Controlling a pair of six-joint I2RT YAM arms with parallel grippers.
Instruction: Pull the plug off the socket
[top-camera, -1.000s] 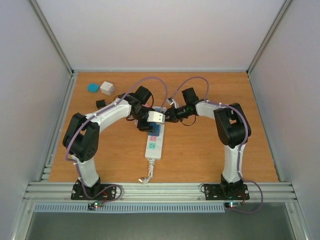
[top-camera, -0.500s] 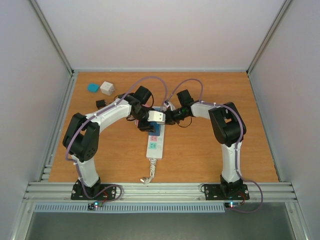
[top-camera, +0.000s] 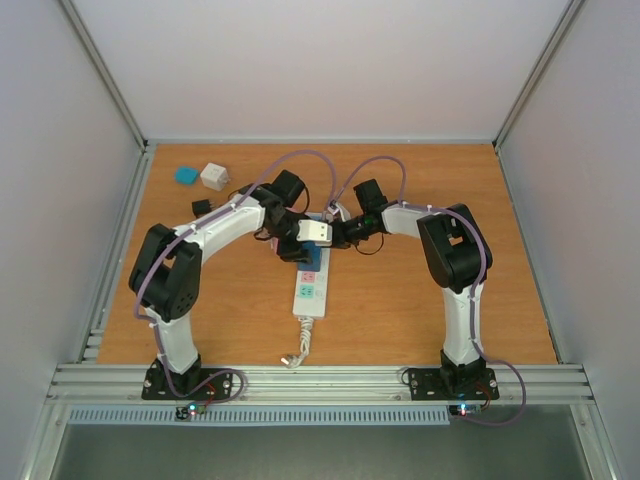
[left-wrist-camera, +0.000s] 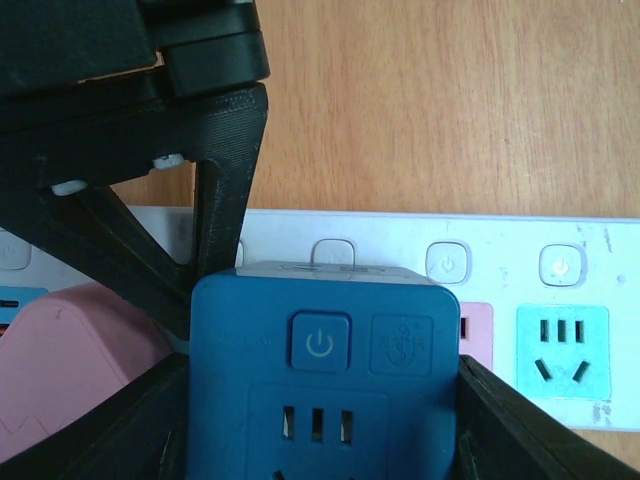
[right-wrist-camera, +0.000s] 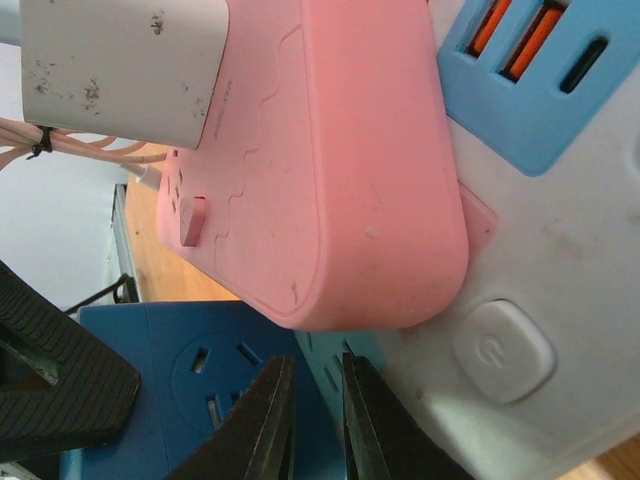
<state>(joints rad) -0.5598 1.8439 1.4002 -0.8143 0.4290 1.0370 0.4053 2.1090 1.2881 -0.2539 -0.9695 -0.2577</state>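
1. The socket (top-camera: 306, 290) lies lengthwise mid-table, cord end toward the arm bases. Both grippers meet over its far half.
2. Left wrist view: the blue cube plug (left-wrist-camera: 320, 390) sits over the strip's outlet row, squarely between the left gripper (left-wrist-camera: 320, 365) fingers (left-wrist-camera: 520, 430). One finger is against each side face, so the jaws are clamped on the cube. Cannot tell whether its prongs are out of the strip.
3. To the cube's right in that view, a pink and a green outlet face of the socket (left-wrist-camera: 520, 240) are uncovered. A pink adapter (left-wrist-camera: 60, 370) sits just beside the cube on its left.
4. Right wrist view: the right gripper (right-wrist-camera: 317, 375) has its jaws nearly together, only a sliver between them, with nothing visible in the gap. The tips point at the seam where the blue cube plug (right-wrist-camera: 180, 390) meets the pink adapter (right-wrist-camera: 340, 170) and the white strip (right-wrist-camera: 570, 280).
5. The white block by the pink adapter is the left gripper's camera mount. A ribbed black pad (right-wrist-camera: 50, 395) lies against the cube's side.
6. Against one second ago, top view: the right arm has leaned in leftward, its elbow nearer the strip. The socket has not moved. Over the last half second there is almost no change.
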